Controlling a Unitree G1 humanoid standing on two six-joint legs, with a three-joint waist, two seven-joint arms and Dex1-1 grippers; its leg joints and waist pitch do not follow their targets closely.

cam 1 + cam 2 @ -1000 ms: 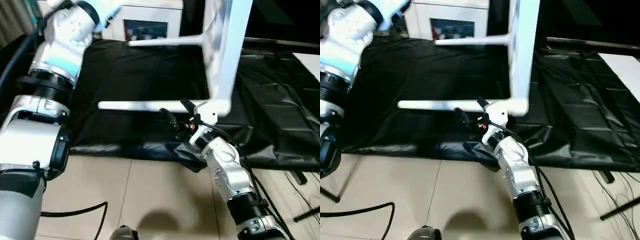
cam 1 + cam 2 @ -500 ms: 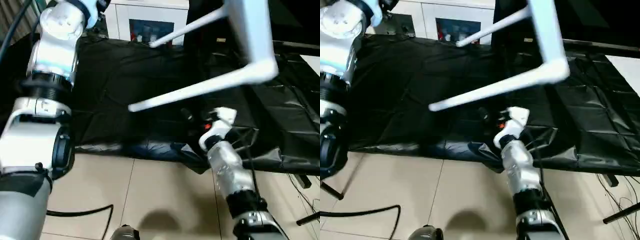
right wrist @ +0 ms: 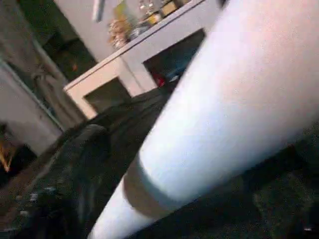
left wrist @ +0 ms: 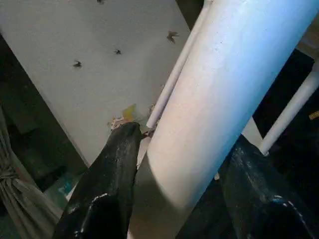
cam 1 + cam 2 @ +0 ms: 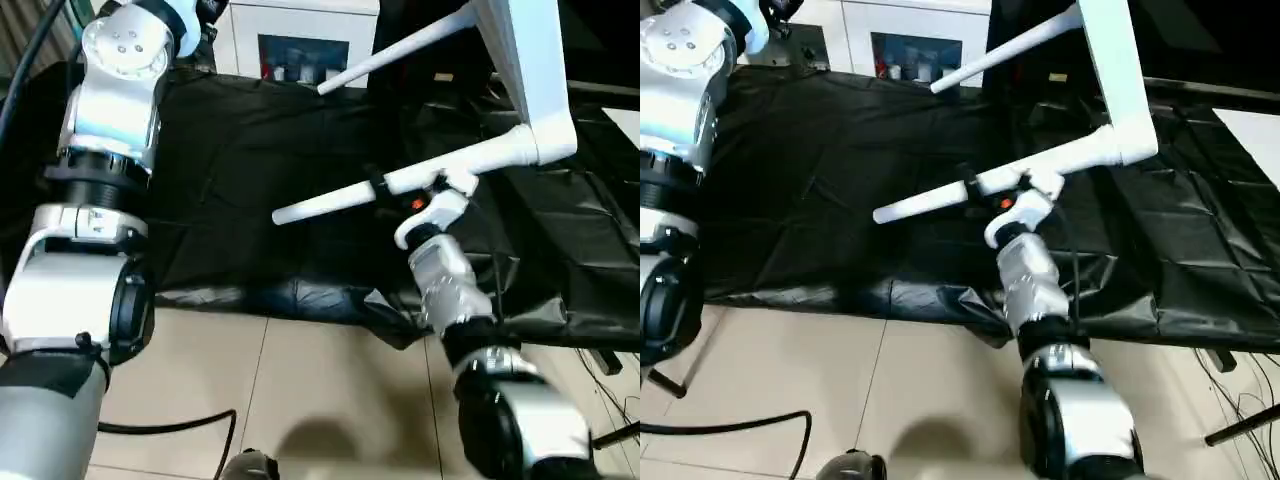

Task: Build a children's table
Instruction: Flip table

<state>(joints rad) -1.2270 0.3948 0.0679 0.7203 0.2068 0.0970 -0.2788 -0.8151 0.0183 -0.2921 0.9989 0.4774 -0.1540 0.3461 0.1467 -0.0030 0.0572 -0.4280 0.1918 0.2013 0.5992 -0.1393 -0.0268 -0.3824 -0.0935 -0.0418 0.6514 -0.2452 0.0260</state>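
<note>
Two legs of the children's table (image 5: 530, 70) point out over the black sheet (image 5: 250, 180), and the nearer leg (image 5: 400, 185) decides the next move. Its long axis runs on a slant from the corner socket (image 5: 548, 143), high on the robot's right, down toward its free tip low and to the left. The tabletop is held up on edge above the sheet, not resting on it. The farther leg (image 5: 1005, 50) runs roughly parallel, higher up, toward the white cabinet (image 5: 290, 40).

The right gripper (image 5: 405, 192) is the nearer one: it sits at the middle of the near leg, coming up from below, with its black fingers (image 5: 375, 188) spread wide on either side of the tube. In the right wrist view the leg fills the gap, so the fingers straddle it; whether they press on it I cannot tell. The right forearm rises steeply from the bottom edge, wrist cocked toward the socket.

The left gripper (image 4: 174, 199) is pinching a thick white tube (image 4: 229, 89) between its two fingers (image 4: 107, 189), likely another leg, carrying the table's weight. The left arm is raised high and reaches forward on the left side.
</note>
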